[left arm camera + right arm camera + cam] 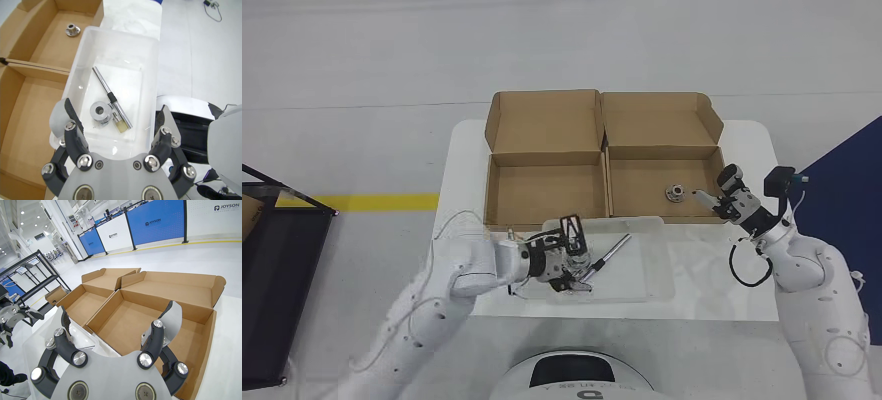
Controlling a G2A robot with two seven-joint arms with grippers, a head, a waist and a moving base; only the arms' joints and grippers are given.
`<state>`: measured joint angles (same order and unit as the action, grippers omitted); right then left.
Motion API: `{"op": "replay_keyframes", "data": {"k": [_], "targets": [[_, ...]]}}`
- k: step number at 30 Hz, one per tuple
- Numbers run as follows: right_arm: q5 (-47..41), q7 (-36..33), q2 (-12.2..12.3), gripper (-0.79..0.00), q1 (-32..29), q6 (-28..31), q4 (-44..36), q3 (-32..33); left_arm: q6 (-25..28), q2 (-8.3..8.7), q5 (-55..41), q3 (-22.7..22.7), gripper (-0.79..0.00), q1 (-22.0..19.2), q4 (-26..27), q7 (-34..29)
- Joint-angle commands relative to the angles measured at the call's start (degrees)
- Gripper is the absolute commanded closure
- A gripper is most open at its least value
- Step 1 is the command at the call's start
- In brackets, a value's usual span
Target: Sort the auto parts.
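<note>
- Left wrist view: our left gripper [115, 105] hangs spread wide and empty over the near end of the clear tray [154, 79].
- Inside the tray lie a round collar [100, 111], a small brass fitting [119, 124] and a long steel rod [111, 96], bunched together.
- We judge all three stiff, smooth and slippery. The collar looks dense, so pinch it across its rim.
- Beyond the tray, a flanged hub [72, 30] sits in the right cardboard box [642, 185].
- Our right gripper [118, 309] hangs past the tray's right end, likewise open and empty.

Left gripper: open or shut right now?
Open. On the left gripper, the jaws stand wide apart above the clear tray, gripping nothing.
</note>
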<state>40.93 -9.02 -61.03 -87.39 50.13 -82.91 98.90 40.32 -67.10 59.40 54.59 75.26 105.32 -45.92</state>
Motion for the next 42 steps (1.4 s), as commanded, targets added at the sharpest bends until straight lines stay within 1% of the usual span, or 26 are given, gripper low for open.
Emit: {"op": "replay_keyframes", "data": {"k": [1, 3, 5, 7, 13, 20, 29, 31, 32, 34, 35, 36, 37, 38, 39, 40, 41, 42], "targets": [[0.0, 0.0, 0.0, -0.785, 0.0, 0.0, 0.0, 0.0, -3.4, -0.72, 0.2, -3.4, -0.693, -2.5, -1.5, -1.8], [0.0, 0.0, 0.0, -0.785, 0.0, 0.0, 0.0, 0.0, -6.7, -1.31, 0.9, -5.4, -0.696, -4.2, -2.9, -3.1], [0.0, 0.0, 0.0, -0.785, 0.0, 0.0, 0.0, 0.0, -9.7, -1.80, 2.4, -7.1, -0.739, -5.4, -3.9, -3.9], [0.0, 0.0, 0.0, -0.785, 0.0, 0.0, 0.0, 0.0, -11.0, -2.14, 3.1, -8.3, -0.767, -6.3, -5.2, -3.9], [0.0, 0.0, 0.0, -0.785, 0.0, 0.0, 0.0, 0.0, -12.5, -2.89, 4.8, -10.9, -0.770, -8.1, -9.1, -2.9], [0.0, 0.0, 0.0, -0.785, 0.0, 0.0, 0.0, 0.0, -15.6, -3.70, 6.7, -13.4, -0.723, -9.5, -11.2, -4.4], [0.0, 0.0, 0.0, -0.785, 0.0, 0.0, 0.0, 0.0, -17.4, -4.28, 8.2, -14.8, -0.699, -10.5, -13.3, -4.8], [0.0, 0.0, 0.0, -0.785, 0.0, 0.0, 0.0, 0.0, -18.6, -4.45, 9.4, -15.1, -0.671, -10.8, -13.7, -4.6], [0.0, 0.0, 0.0, -0.785, 0.0, 0.0, 0.0, 0.0, -19.2, -4.54, 10.0, -15.3, -0.650, -10.9, -13.8, -4.6], [0.0, 0.0, 0.0, -0.785, 0.0, 0.0, 0.0, 0.0, -20.1, -4.74, 11.1, -15.9, -0.536, -11.1, -14.1, -4.8], [0.0, 0.0, 0.0, -0.785, 0.0, 0.0, 0.0, 0.0, -20.5, -4.86, 11.4, -16.1, -0.369, -11.1, -14.3, -4.7], [0.0, 0.0, 0.0, -0.785, 0.0, 0.0, 0.0, 0.0, -20.7, -4.96, 11.6, -16.4, -0.308, -11.2, -14.5, -4.7], [0.0, 0.0, 0.0, -0.785, 0.0, 0.0, 0.0, 0.0, -21.0, -5.06, 11.9, -16.5, -0.219, -11.4, -14.7, -4.7], [0.0, 0.0, 0.0, -0.785, 0.0, 0.0, 0.0, 0.0, -21.2, -5.15, 11.9, -16.6, -0.160, -11.4, -14.9, -4.7], [0.0, 0.0, 0.0, -0.785, 0.0, 0.0, 0.0, 0.0, -21.3, -5.22, 12.0, -16.7, -0.129, -11.5, -15.0, -4.8], [0.0, 0.0, 0.0, -0.785, 0.0, 0.0, 0.0, 0.0, -21.3, -5.29, 11.9, -16.7, -0.034, -11.5, -15.2, -4.8], [0.0, 0.0, 0.0, -0.785, 0.0, 0.0, 0.0, 0.0, -21.4, -5.35, 11.9, -16.8, 0.000, -11.6, -15.3, -4.8], [0.0, 0.0, 0.0, -0.785, 0.0, 0.0, 0.0, 0.0, -21.4, -5.40, 12.0, -16.9, 0.000, -11.6, -15.3, -4.9]]}}
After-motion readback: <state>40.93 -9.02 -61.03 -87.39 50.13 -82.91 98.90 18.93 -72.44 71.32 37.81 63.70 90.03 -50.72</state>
